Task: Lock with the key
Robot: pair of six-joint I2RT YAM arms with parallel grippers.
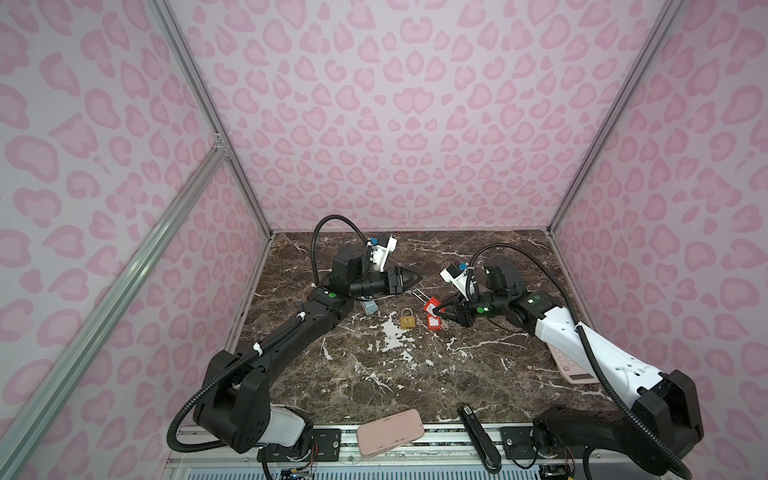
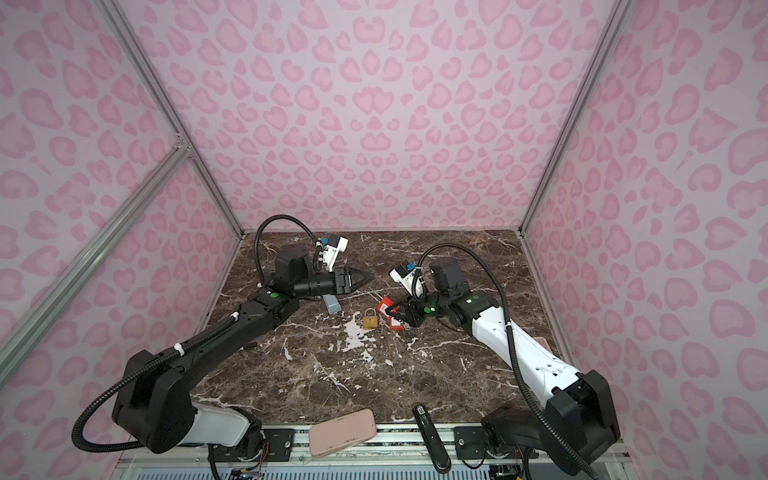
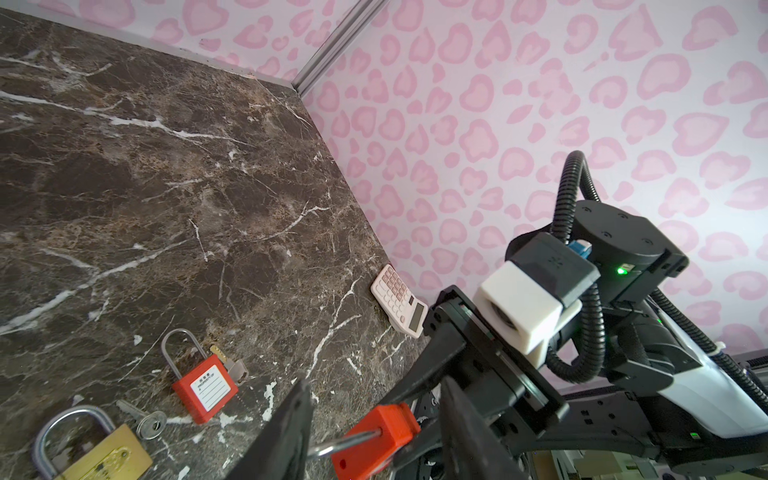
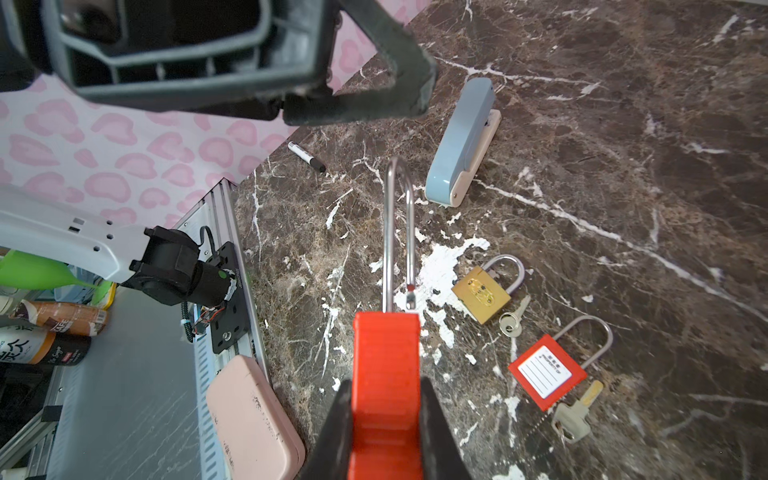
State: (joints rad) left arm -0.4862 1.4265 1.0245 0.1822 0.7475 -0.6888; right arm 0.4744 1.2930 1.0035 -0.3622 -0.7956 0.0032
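My right gripper (image 4: 386, 384) is shut on the body of a red padlock (image 4: 386, 357) (image 1: 432, 304) and holds it off the table. Its steel shackle (image 4: 399, 208) is sprung, with the short leg out of the body. My left gripper (image 3: 376, 384) (image 1: 415, 279) is open, and its fingers are clear of that shackle. A labelled red padlock (image 4: 546, 376) lies on the marble with a key (image 4: 575, 411) at its side. A brass padlock (image 4: 482, 295) (image 1: 408, 319) lies beside a silver key (image 4: 513, 320).
A blue stapler (image 1: 369, 306) lies under the left arm's wrist and a marker (image 4: 306, 157) near the left wall. A pink calculator (image 1: 569, 365) sits by the right wall. A pink case (image 1: 390, 431) and a black stapler (image 1: 478, 436) overhang the front edge.
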